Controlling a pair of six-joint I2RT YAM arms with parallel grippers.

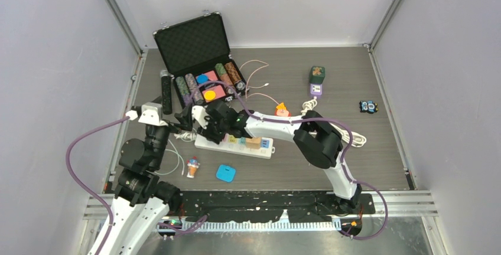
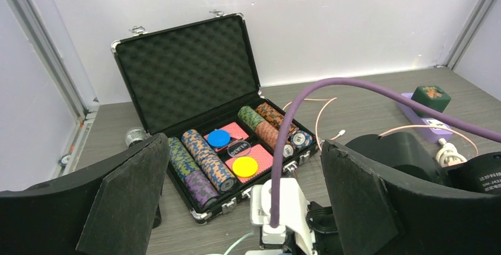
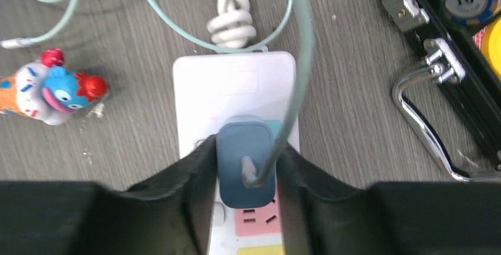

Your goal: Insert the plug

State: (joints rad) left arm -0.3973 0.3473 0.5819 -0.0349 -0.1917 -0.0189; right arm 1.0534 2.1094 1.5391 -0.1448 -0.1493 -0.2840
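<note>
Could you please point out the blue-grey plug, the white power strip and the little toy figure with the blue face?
Blue-grey rectangular plug (image 3: 236, 144), right wrist view, on its upper face.
White plastic power strip (image 3: 233, 81), right wrist view, on its bare end by the cord.
Small blue-faced toy figure (image 3: 58, 92), right wrist view, on its face.

We see the plug (image 3: 245, 146), a rounded blue-grey block with a pale green cable (image 3: 298, 60) leaving its top. It stands upright on the white power strip (image 3: 233, 81), over the teal socket panel, pinched on both sides by the 2 fingers of the right hand (image 3: 245, 169). We cannot tell whether its pins are fully seated. The strip lies flat on the surface (image 3: 354, 90), left of centre, running left to right. Pink and yellow panels follow the teal one, and a bundled white cord (image 3: 230, 13) sits at its left end.
</note>
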